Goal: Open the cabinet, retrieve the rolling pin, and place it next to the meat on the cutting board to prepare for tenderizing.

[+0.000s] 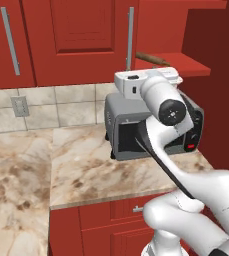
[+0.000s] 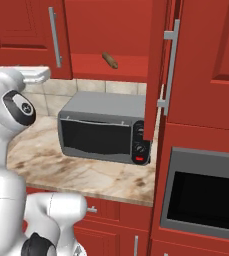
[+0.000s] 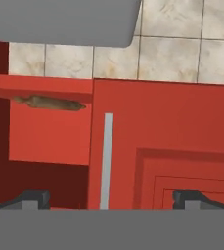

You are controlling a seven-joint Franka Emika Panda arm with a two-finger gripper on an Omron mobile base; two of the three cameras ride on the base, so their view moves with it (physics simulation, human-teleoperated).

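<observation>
Item: red wall cabinet [image 1: 76, 35], raised-panel doors, long vertical silver bar handles; occupies the upper band of the left base view. One door closed at upper centre, its handle [image 1: 130, 37] running down the door's right edge. The compartment to the right of that handle stands open, exposing a red inner shelf [image 1: 186, 65]. In the right base view the swung-out door [image 2: 156, 70] is seen edge-on at centre right, its handle [image 2: 170, 65] facing right. Item: rolling pin [image 2: 110, 60], slim, brown, wooden; lies on the open shelf, angled, upper centre of the right base view; upper right of centre in the left base view, just right of the closed door's handle; in the hand view it appears at left of centre as a thin brown bar against the shelf edge. Item: gripper [image 3: 111, 199], two dark fingertips [image 3: 33, 199] at the bottom of the hand view, spread wide apart with nothing between them; the closed door's silver handle shows in the gap beyond, not touched. The hand faces the cabinet front, well short of the rolling pin. Item: grey toaster oven [image 2: 103, 127], dark glass door, knobs and a red button at its right side; sits on the marbled beige counter [image 1: 86, 170] beneath the open compartment, partly behind the white arm in the left base view. Item: beige tile backsplash [image 1: 51, 107] with a wall outlet [image 1: 20, 106], left of centre. Item: built-in dark-glass oven [image 2: 206, 197], lower right of the right base view. Item: red base cabinets [image 1: 101, 227] beneath the counter.
</observation>
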